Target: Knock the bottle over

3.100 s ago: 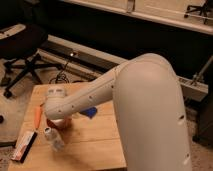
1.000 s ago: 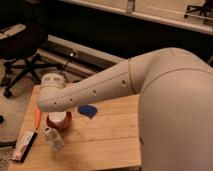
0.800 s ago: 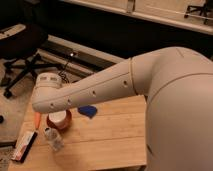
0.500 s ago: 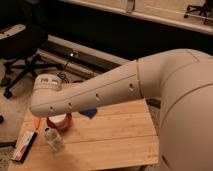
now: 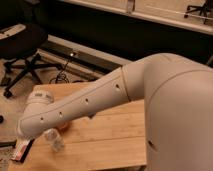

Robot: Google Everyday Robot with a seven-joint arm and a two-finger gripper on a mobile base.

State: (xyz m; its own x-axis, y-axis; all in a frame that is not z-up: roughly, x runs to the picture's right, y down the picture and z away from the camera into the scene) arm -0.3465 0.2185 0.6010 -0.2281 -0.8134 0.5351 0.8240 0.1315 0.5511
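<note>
The small clear bottle (image 5: 54,140) with a whitish cap stands upright on the wooden table (image 5: 105,142), near its front left. My white arm (image 5: 85,102) reaches from the right across the table, and its wrist end (image 5: 31,125) sits just left of and above the bottle. The gripper is hidden under that wrist end, at the table's left edge. The red-orange cup is almost wholly covered by the arm; only a sliver (image 5: 64,126) shows right behind the bottle.
A flat red and white packet (image 5: 20,150) lies at the table's left edge. A black office chair (image 5: 22,47) stands on the floor at the far left. A dark bench base runs behind the table.
The arm has swung higher and further left, and it now covers the red cup and the blue thing behind it. The bottle still stands where it was.
</note>
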